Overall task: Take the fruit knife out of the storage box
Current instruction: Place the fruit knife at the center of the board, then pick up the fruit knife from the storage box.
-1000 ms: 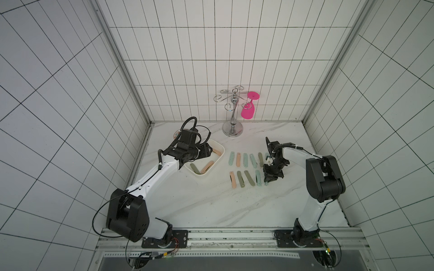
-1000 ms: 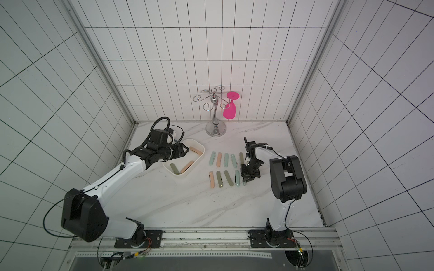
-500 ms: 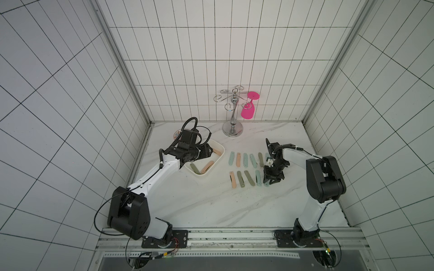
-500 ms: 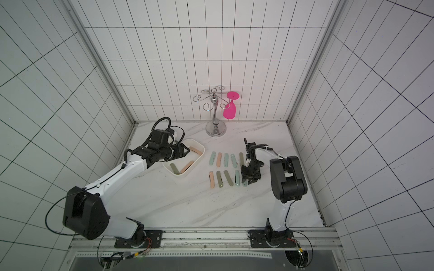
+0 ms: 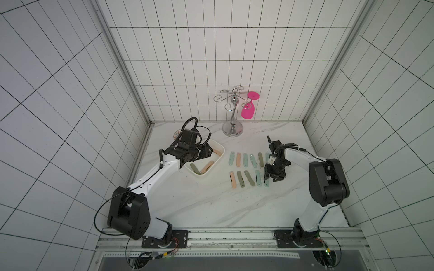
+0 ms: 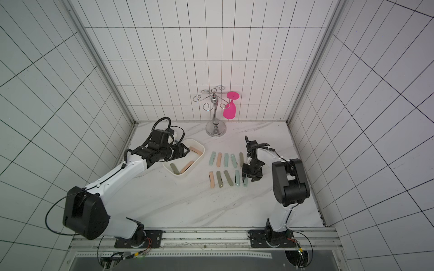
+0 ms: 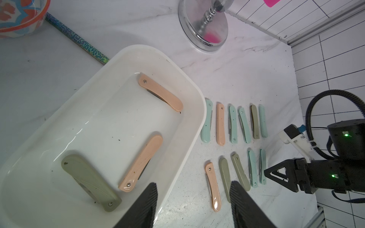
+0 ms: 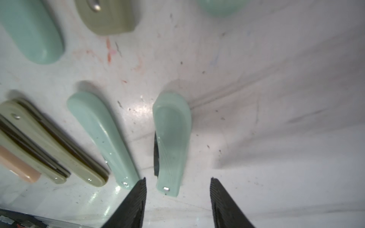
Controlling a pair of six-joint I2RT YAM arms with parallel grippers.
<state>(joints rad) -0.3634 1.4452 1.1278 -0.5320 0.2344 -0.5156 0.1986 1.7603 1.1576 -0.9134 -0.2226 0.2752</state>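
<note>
Right hand (image 8: 177,181) has opened, leaving a mint knife (image 8: 171,142) flat on the surface (image 5: 211,206) between its jaws. Left hand (image 7: 193,184), open and empty, hovers over the box (image 7: 193,122); three knives (image 7: 141,163) lie inside. Knife rows (image 7: 220,124) lie at its 3 o'clock.

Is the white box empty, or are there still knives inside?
Not empty. The white box holds three folded knives: a peach knife, another peach knife and a green knife.
</note>
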